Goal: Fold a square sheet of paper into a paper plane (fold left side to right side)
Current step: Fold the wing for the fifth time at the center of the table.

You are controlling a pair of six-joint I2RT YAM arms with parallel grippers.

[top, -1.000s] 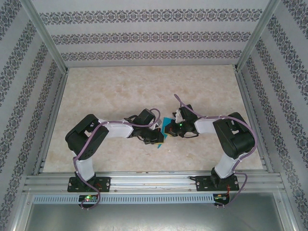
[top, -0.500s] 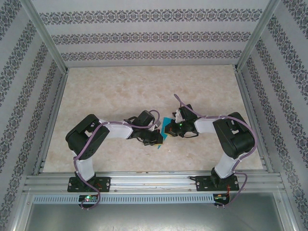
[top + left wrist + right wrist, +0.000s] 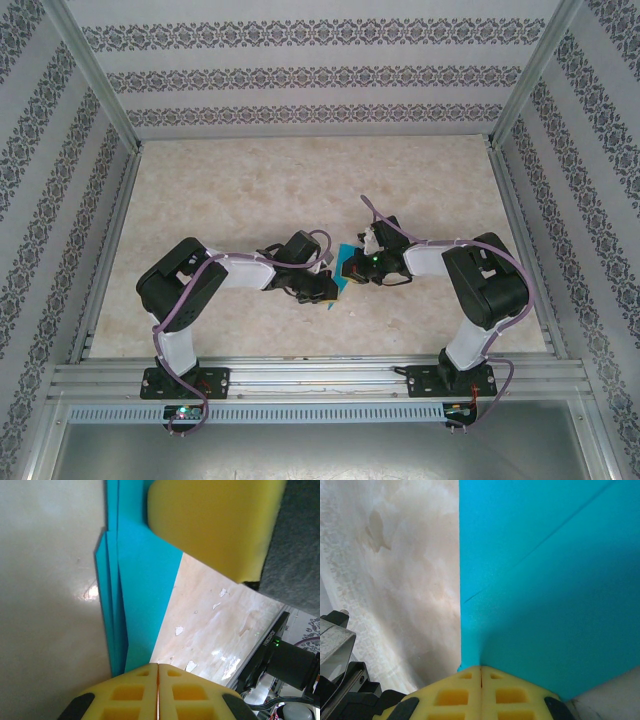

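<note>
From the left wrist, paper (image 3: 137, 580) shows stacked layers.

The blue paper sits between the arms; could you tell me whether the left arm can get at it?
Likely yes: the left end effector looks shut on a layered edge of the blue paper, nothing between them, while the right end effector pinches another part.

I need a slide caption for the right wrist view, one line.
Right gripper, jaws shut, pinches the creased teal paper; pale table behind.
</note>
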